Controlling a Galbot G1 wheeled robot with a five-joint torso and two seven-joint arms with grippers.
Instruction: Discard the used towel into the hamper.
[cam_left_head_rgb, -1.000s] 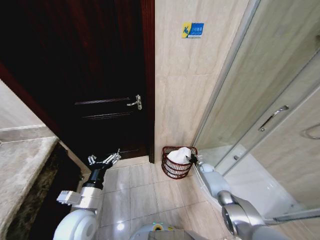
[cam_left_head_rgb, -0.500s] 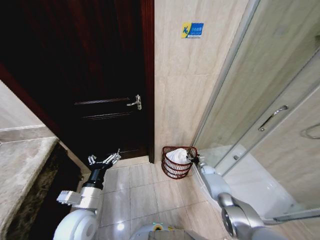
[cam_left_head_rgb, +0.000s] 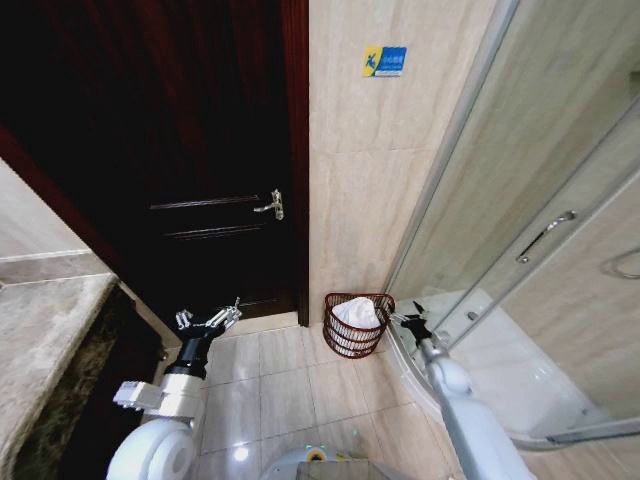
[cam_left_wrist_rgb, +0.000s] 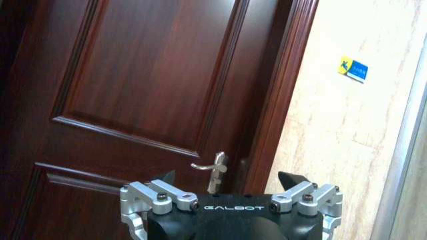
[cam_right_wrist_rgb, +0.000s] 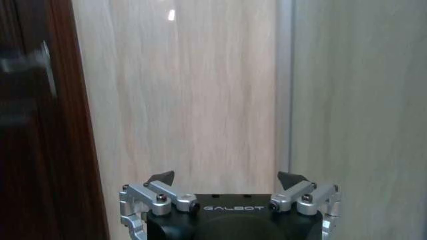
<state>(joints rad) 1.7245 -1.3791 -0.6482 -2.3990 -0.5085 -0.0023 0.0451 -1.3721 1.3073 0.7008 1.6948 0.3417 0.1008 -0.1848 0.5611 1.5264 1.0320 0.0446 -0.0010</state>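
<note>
While the towel (cam_left_head_rgb: 357, 312) fills the hamper (cam_left_head_rgb: 342, 343), the right claw (cam_left_head_rgb: 411, 318) gapes wide, empty, just beside it.

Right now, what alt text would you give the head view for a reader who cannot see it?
A white towel lies in the reddish-brown wire hamper on the tiled floor, against the wall between a dark wooden door and a glass shower enclosure. The right gripper, fingers open, is beside the hamper; the left gripper is raised near the door.
</note>
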